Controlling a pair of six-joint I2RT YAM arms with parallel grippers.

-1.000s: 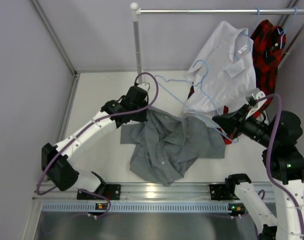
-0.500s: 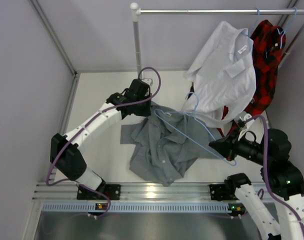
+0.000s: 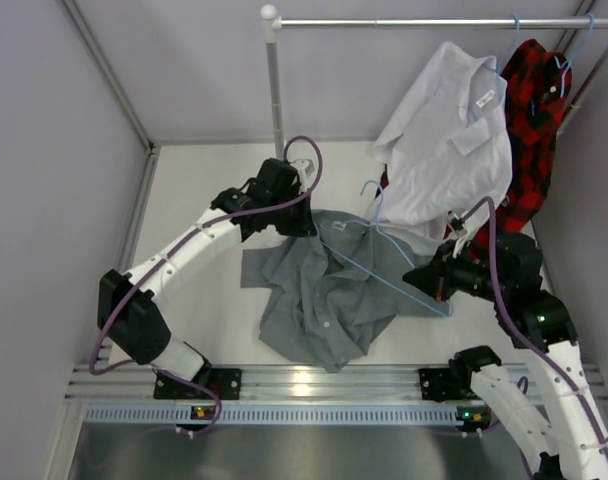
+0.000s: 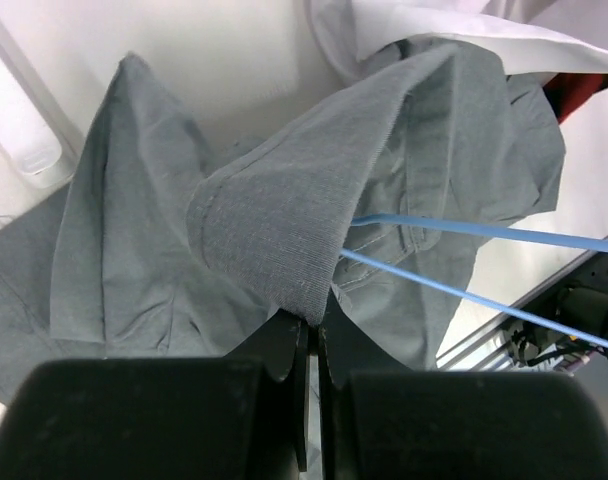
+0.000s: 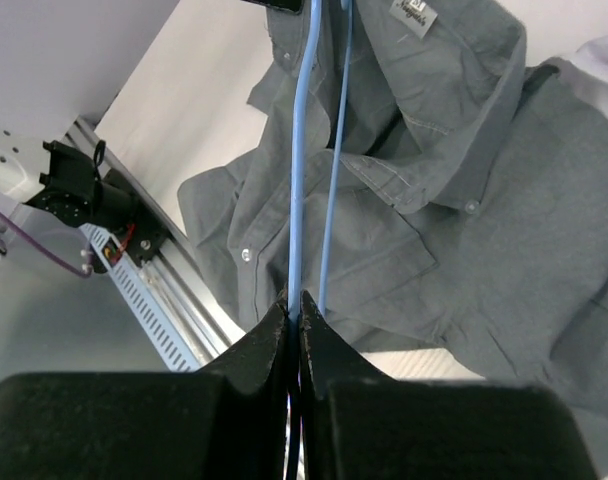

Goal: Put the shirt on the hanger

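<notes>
Gripping a fold of the shirt (image 4: 284, 210), the left end effector (image 4: 312, 325) has its jaws pressed together on the grey cloth's edge, lifting it into a peak. From the top camera this left end effector (image 3: 302, 222) sits just in front of the rack post (image 3: 275, 90), at the shirt's (image 3: 324, 290) far-left corner. The rest of the shirt lies crumpled on the worktop (image 3: 199, 200), in front of the post and a bit to its right. In the right wrist view the shirt (image 5: 454, 200) is open, with its collar, buttons and neck label (image 5: 416, 15) showing.

The right end effector (image 5: 294, 305) is clamped shut on the hanger (image 5: 302, 150), with the thin blue wire pinched between the fingertips. From the top camera the right end effector (image 3: 436, 283) is well to the right of the post and nearer the arm bases. The hanger (image 3: 384, 278) slants from it across the shirt's upper part towards the post. In the left wrist view two hanger (image 4: 484, 230) wires run out from beneath the lifted fold.

The white shirt (image 3: 449, 140) hangs to the post's right, and the plaid shirt (image 3: 534, 110) hangs further right again.
</notes>
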